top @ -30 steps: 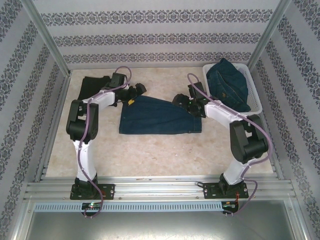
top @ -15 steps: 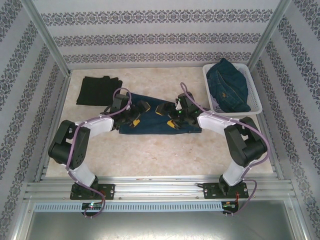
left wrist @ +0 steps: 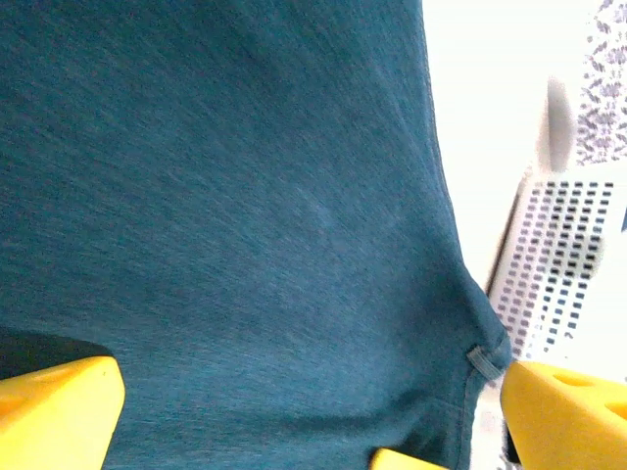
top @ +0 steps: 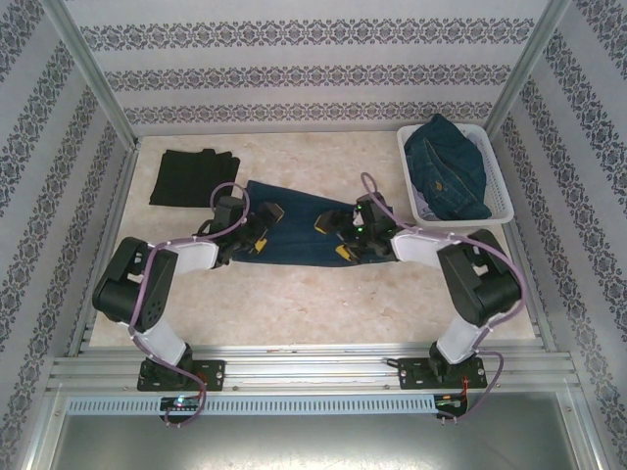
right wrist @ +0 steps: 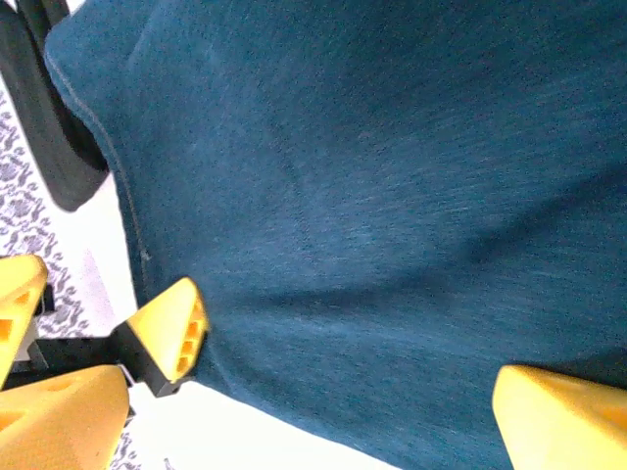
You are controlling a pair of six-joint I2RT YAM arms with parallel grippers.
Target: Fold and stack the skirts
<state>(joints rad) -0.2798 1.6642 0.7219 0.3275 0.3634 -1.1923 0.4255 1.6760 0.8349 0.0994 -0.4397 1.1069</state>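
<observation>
A dark blue denim skirt [top: 294, 230] lies flat mid-table. My left gripper [top: 265, 228] is open over its left part, and in the left wrist view its yellow fingers [left wrist: 59, 411] stand wide apart with the denim [left wrist: 245, 196] between them. My right gripper [top: 335, 238] is open over the skirt's right part, fingers [right wrist: 558, 416] spread across the denim [right wrist: 392, 196]. A folded black skirt [top: 193, 176] sits at the back left. The second denim skirt [top: 446, 166] is heaped in the basket. I cannot make out the lavender-grey skirt.
The white lattice basket [top: 500, 201] stands at the back right; its wall [left wrist: 558, 264] also shows in the left wrist view. A left gripper finger [right wrist: 171, 328] is close to the right gripper. Patterned walls enclose the table; bare tabletop [top: 323, 299] lies toward the near edge.
Both grippers have moved from the denim skirt's far corners toward the near side across it, and now sit closer together. The skirt still lies flat.
</observation>
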